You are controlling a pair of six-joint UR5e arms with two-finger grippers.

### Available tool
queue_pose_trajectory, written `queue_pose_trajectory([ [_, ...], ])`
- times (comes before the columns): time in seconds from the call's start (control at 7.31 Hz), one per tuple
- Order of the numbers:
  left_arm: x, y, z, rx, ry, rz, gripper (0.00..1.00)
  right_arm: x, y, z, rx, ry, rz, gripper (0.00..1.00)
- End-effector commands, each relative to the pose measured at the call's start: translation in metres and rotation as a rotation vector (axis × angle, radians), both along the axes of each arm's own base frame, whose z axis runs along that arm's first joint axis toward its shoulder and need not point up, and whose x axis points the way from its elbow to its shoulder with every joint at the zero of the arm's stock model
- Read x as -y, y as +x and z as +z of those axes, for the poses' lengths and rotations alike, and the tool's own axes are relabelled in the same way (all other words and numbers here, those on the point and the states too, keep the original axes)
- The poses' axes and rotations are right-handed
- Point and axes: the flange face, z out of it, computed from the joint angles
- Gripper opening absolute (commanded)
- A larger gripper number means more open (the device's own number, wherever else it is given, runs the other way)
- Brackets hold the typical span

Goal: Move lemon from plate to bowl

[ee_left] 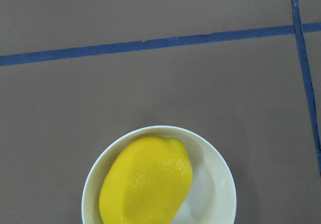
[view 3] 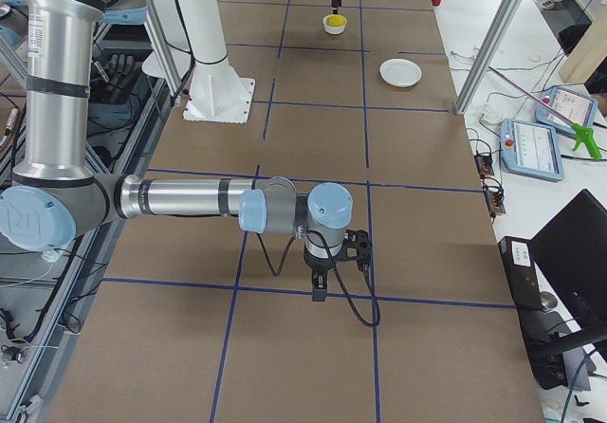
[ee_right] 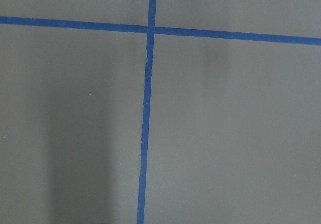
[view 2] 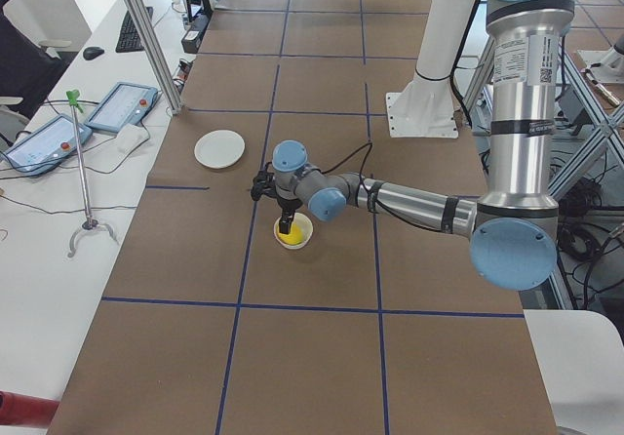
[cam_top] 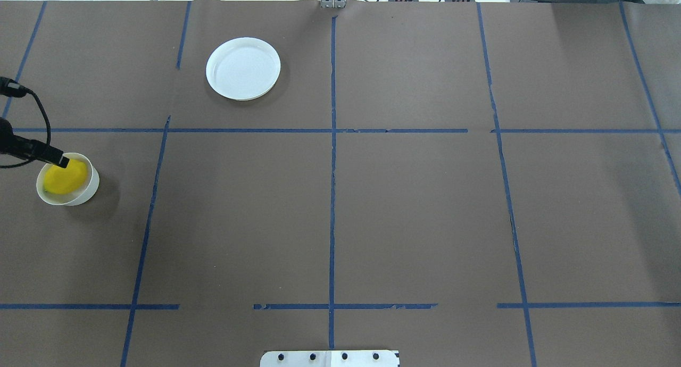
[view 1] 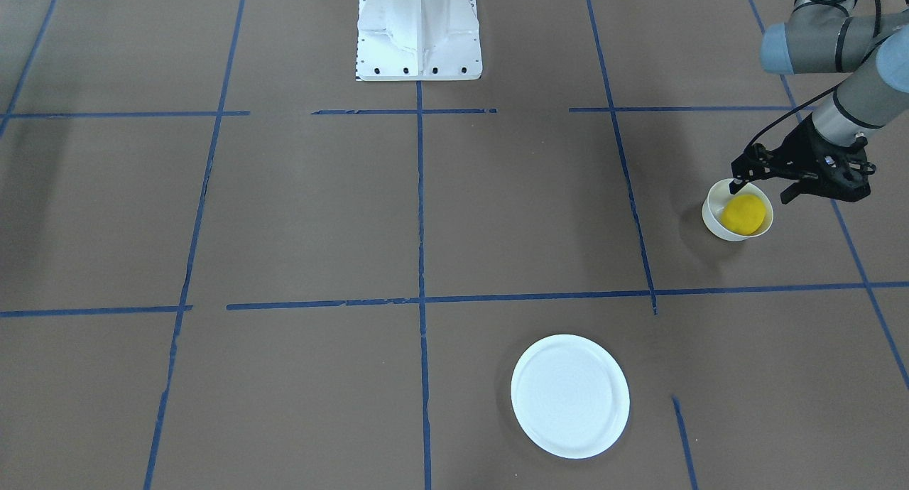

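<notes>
The lemon (ee_left: 146,181) fills the bottom of the left wrist view, lying on its side inside the bowl (ee_left: 214,190) with its tip toward the far rim. Just above it the left gripper (view 1: 760,193) hangs with its jaws spread, one finger at the bowl's rim and the other outside it, pinching nothing. The plate (view 1: 570,396) lies well apart, across a tape line.

By the look of it, the transfer itself is done. What remains is for the left arm to lift straight up and away without clipping the light bowl. The right gripper (view 3: 318,288) points down at the table toward its other end; I cannot tell whether it is spread or closed.

The table (view 1: 319,213) is covered in brown paper gridded with blue tape (view 1: 420,206). A white bench with control tablets (view 3: 534,148) flanks it on one side.
</notes>
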Motion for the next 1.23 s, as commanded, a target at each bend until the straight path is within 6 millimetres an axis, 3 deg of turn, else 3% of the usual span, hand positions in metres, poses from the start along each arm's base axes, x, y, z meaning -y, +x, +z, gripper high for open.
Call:
queue_pose_trajectory([
  [0.0,0.063,-0.073,-0.045,0.095,0.089,0.076,1.0,0.0,0.0,0.0,0.0,0.0,0.0,1.0],
  [0.27,0.068,-0.157,-0.029,0.073,0.086,0.017,1.0,0.0,0.0,0.0,0.0,0.0,0.0,1.0],
  [0.41,0.047,-0.184,0.015,0.029,-0.002,-0.013,1.0,0.0,0.0,0.0,-0.002,0.0,0.0,1.0],
  [0.55,0.014,-0.238,0.058,0.034,-0.04,-0.069,1.0,0.0,0.0,0.0,0.0,0.0,0.0,1.0],
  [0.82,-0.026,-0.28,0.112,0.055,-0.045,-0.046,1.0,0.0,0.0,0.0,0.0,0.0,0.0,1.0],
  [0.96,-0.047,-0.279,0.132,0.051,-0.086,-0.044,1.0,0.0,0.0,0.0,0.0,0.0,0.0,1.0],
  [1.09,-0.054,-0.278,0.137,0.05,-0.097,-0.044,1.0,0.0,0.0,0.0,0.0,0.0,0.0,1.0],
])
